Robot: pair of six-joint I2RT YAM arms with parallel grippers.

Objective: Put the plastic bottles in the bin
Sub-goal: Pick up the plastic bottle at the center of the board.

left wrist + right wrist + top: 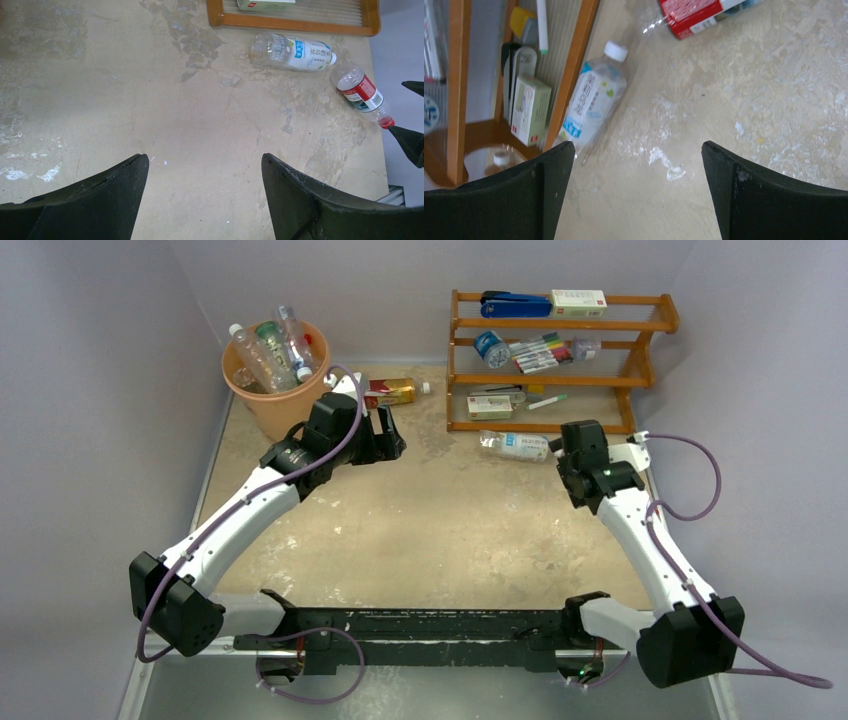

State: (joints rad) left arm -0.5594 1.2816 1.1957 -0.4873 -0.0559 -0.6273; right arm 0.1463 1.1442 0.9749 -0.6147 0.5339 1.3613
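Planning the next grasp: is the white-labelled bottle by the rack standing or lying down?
Lying down: the bottle rests on its side on the table, beside the rack.

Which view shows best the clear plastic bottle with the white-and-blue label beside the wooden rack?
Left wrist: the whole clear plastic bottle shows, cap to base. Right wrist shows it closer, its base cut by a black finger. Top external shows it small.

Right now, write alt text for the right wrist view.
A clear plastic bottle with white cap and label lies on the beige table beside the brown wooden rack, ahead of the open right end effector. A red-labelled bottle shows at the top.
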